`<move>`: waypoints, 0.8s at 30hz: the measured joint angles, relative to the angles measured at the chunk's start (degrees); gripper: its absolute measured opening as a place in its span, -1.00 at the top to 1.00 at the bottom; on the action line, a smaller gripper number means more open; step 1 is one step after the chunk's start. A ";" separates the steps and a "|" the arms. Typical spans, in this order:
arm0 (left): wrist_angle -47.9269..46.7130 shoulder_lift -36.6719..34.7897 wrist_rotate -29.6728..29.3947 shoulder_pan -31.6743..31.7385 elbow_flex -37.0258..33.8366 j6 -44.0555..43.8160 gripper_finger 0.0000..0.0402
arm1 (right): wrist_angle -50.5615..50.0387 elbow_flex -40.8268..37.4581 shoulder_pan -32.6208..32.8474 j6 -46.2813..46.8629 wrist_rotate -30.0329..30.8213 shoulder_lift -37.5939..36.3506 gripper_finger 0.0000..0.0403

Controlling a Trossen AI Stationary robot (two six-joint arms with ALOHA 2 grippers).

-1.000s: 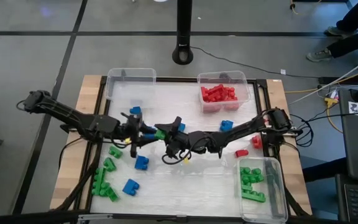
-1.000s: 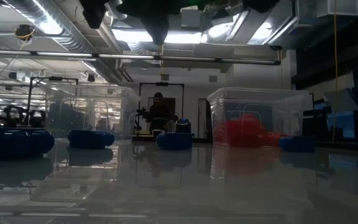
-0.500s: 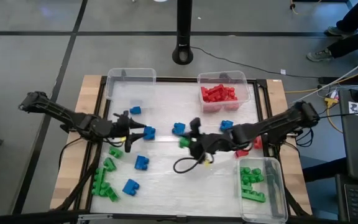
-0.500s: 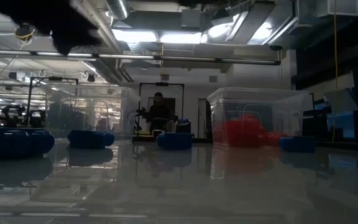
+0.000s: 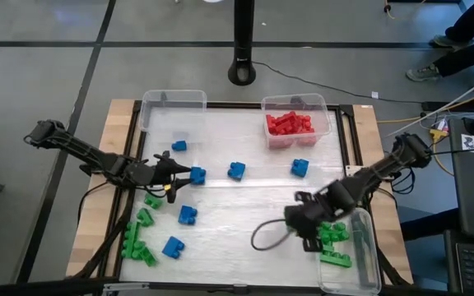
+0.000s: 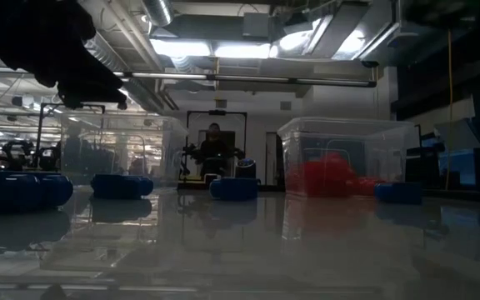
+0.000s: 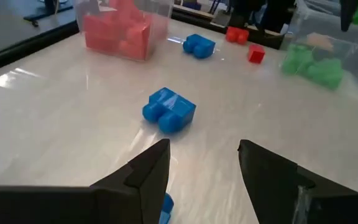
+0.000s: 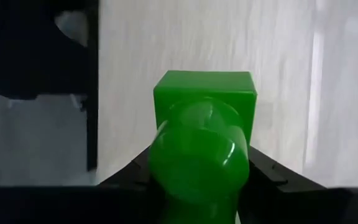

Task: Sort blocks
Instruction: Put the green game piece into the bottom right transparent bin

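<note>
Hidden: in the high view the right hand (image 5: 313, 233) is a dark mass at the lower right of the frame, at the near-left edge of the green bin (image 5: 360, 215); its brick cannot be made out there. The low view is dim; only a dark shape of one arm shows at the upper left.
Right hand: the right wrist view shows its fingers (image 8: 263, 172) pinching a green brick (image 8: 202, 140) from both sides, the round stud facing the camera.
Left hand: the left hand (image 5: 174, 173) lies at the left centre of the high view, just beside a blue brick (image 5: 197, 174). In the left wrist view its fingers (image 7: 146, 169) are spread apart with nothing between them; a blue brick (image 7: 169, 111) lies on the surface (image 7: 55, 124) just beyond.
Red bin: the clear bin (image 5: 326, 108) at the upper right of the surface holds a heap of red bricks (image 5: 290, 124).
Green bin: at the lower right, it holds several green bricks (image 5: 334, 247).
Empty-looking bin: the clear bin (image 5: 172, 100) at the upper left shows no brick inside.
Loose blue bricks: one near the upper-left bin (image 5: 178, 145), one at centre (image 5: 236, 170), one below the red bin (image 5: 299, 167), two at lower left (image 5: 188, 215) (image 5: 173, 247).
Loose green bricks: a cluster at the lower left corner (image 5: 138, 238).
Loose red bricks: two small ones (image 7: 246, 43) show in the left wrist view, upper right; hidden in the high view.
</note>
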 joint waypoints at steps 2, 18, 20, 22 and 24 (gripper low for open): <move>0.00 0.00 0.02 0.00 0.00 0.50 0.09 | -3.22 0.00 3.14 6.37 -0.50 0.00 0.33; 0.13 0.00 -0.92 0.00 0.00 0.92 0.09 | -9.99 -0.04 12.21 24.84 5.82 -6.94 0.33; 0.10 0.00 -1.09 0.00 0.00 0.97 0.09 | -10.17 -0.02 14.20 27.98 5.85 -7.77 0.32; 0.07 0.00 -1.11 0.00 0.00 1.07 0.09 | -11.34 -0.02 16.59 33.05 5.07 -7.94 0.32; 0.02 0.00 -1.11 0.00 0.00 1.01 0.09 | -12.76 -0.08 19.67 39.72 4.24 -7.83 0.33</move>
